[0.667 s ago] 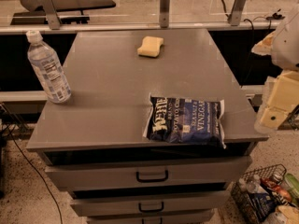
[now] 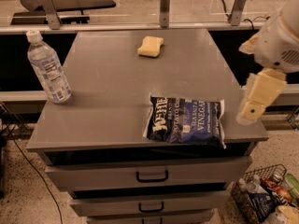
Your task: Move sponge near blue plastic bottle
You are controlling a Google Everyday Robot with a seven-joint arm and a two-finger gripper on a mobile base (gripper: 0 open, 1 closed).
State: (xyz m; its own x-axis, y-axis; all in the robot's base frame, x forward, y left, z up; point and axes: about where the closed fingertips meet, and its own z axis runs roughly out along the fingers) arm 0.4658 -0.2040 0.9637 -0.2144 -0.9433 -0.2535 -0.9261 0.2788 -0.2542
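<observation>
The pale yellow sponge (image 2: 150,46) lies flat near the far edge of the grey cabinet top (image 2: 112,92). The blue plastic bottle (image 2: 47,68), clear with a white cap and a blue-and-white label, stands upright at the left edge. My cream-coloured gripper (image 2: 256,101) hangs off the right side of the cabinet, beyond its right edge, well away from the sponge and holding nothing.
A dark blue chip bag (image 2: 186,121) lies near the front right of the top. Drawers (image 2: 152,174) sit below the top. A wire basket with several items (image 2: 266,199) stands on the floor at the lower right. A rail with posts (image 2: 164,6) runs behind.
The gripper has shifted slightly left and inward toward the cabinet's right edge. The sponge, bottle and chip bag have not moved.
</observation>
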